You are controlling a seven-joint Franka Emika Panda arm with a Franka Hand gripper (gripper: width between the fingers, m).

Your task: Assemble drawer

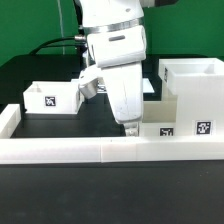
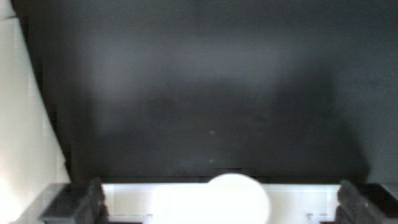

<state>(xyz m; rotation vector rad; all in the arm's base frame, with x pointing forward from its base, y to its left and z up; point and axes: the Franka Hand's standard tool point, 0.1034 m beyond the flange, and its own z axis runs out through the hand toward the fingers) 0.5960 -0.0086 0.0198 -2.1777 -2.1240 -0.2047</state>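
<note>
The drawer's tall housing stands at the exterior view's right on the bench. The near tray sticks out of the housing's left side and the far tray lies well apart to the left. The matte plastic is probably light, stiff and a little slick, so grip a tray by a thin side wall rather than the round knob. The gripper hangs at the near tray's end with its fingers wide apart and white plastic between them. I cannot tell whether they press it.

Two small trays, one tall housing, four square tags, one arm.
</note>
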